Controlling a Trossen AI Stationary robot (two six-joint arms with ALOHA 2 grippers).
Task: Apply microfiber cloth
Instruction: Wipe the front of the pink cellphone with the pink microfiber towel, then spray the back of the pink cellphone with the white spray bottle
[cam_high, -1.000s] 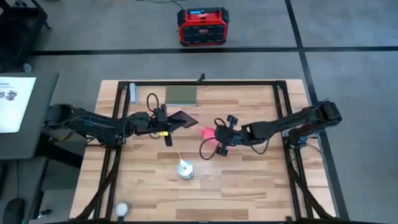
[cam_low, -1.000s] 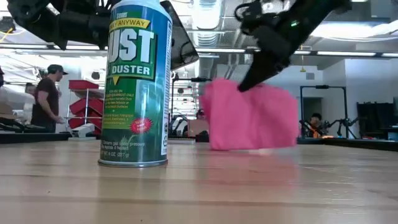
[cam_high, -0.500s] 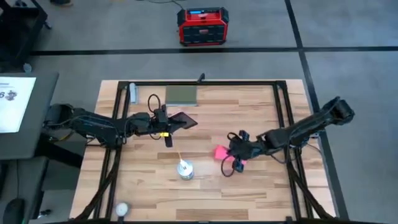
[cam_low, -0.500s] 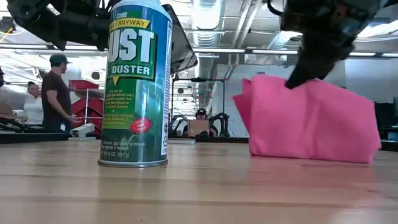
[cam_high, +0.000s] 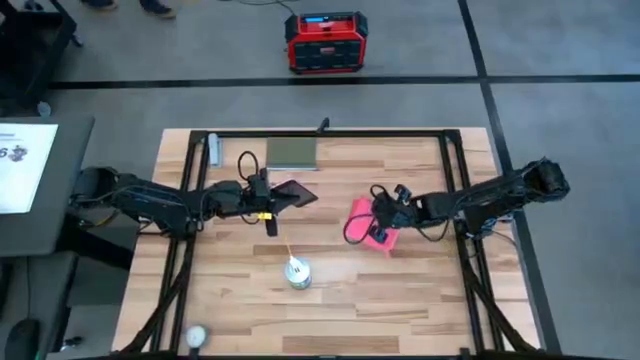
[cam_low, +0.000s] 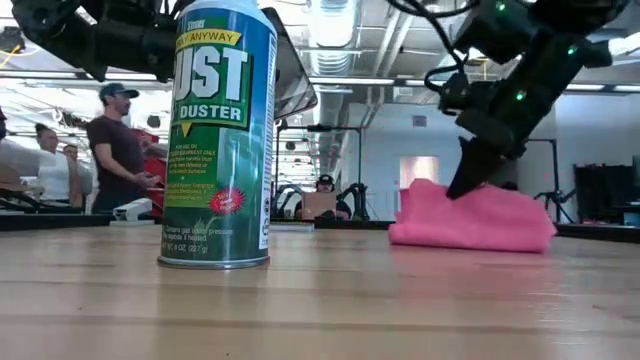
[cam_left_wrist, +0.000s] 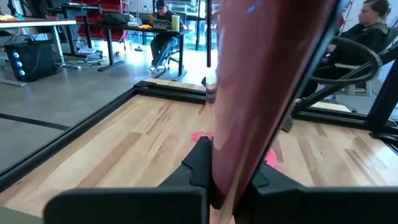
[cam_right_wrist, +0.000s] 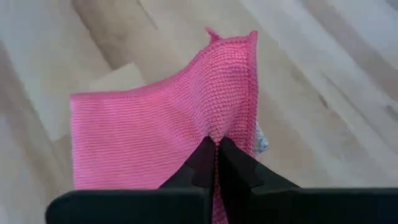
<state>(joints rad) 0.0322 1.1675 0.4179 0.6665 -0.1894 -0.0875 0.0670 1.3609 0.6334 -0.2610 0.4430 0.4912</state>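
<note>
Under the right gripper (cam_high: 385, 225): cloth (cam_high: 372, 232) bunched on the table (cam_high: 420, 290), fingers pinched tight on one fold. Off at the far side from it, left gripper (cam_high: 272, 194) clamping the phone (cam_high: 295, 191) up off the wood

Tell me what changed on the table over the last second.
The right gripper, shut on the microfiber cloth, swung it out toward the table's right front, then back toward the middle and down; the cloth now lies slumped on the table instead of hanging tall. The left gripper kept the phone clamped in place. The duster can stayed put.
</note>
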